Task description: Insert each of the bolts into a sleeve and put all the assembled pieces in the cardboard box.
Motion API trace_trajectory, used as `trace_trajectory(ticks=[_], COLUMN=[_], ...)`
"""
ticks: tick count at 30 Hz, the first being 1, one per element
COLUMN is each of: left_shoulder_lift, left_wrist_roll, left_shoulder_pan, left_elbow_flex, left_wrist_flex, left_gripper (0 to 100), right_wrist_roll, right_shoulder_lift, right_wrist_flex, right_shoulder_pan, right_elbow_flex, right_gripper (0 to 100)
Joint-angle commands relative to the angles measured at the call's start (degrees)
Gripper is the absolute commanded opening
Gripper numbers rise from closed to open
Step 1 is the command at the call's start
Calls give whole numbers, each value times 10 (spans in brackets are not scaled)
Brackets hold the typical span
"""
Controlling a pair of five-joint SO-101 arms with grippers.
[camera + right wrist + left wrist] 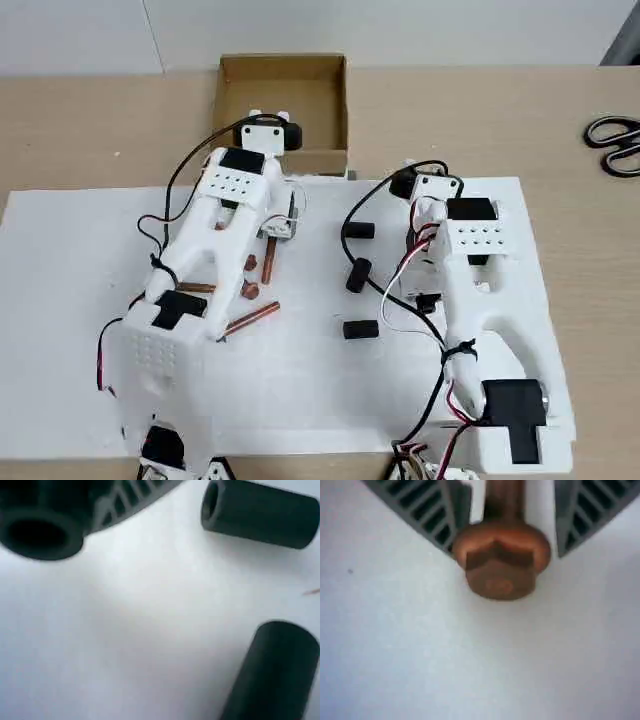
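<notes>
Several copper bolts lie on the white sheet by the left arm; one of them [268, 260] [501, 562] has its shank between the fingers of my left gripper [278, 228] [506, 540]. That gripper is open, with gaps on both sides of the shank, and the bolt rests on the sheet. My right gripper [427, 292] holds a black sleeve [40, 530] against its grey finger [127, 500]. Three more black sleeves [360, 230] [357, 273] [360, 328] lie between the arms; the right wrist view shows two of them [260, 512] [277, 675]. The cardboard box [283, 62] stands at the back.
Other bolts [250, 318] [195, 287] [250, 290] lie under and beside the left arm. Black scissors [612, 145] rest at the table's far right. The white sheet [80, 300] covers most of the work area, with bare room at its left.
</notes>
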Motion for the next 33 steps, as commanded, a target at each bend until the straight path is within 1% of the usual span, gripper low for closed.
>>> trace_trajectory(ticks=[1, 6, 10, 15, 24, 30, 33], left_shoulder_lift=[18, 25, 24, 24, 24, 24, 23], left_wrist_roll=[-1, -1, -1, -1, -1, -2, -2], left_shoulder_pan=[-8, -7, -3, -4, -4, -5, -11], left_elbow_flex=[-25, -25, -28, -59, -149, -262, -298], left_wrist_flex=[-4, -4, 5, 45, 123, 208, 209], left_gripper=[112, 110, 51, 9, 5, 5, 5], right_wrist_roll=[2, 2, 2, 2, 2, 5, 3], right_shoulder_lift=[-21, -21, -21, -21, -21, -25, -26], right_wrist_flex=[-7, -7, -7, -7, -20, -15, -11], right_shoulder_pan=[7, 7, 7, 7, 6, 4, 2], right_elbow_flex=[-2, -2, -2, -2, 5, 4, 4], right_gripper=[4, 4, 4, 4, 4, 4, 4])
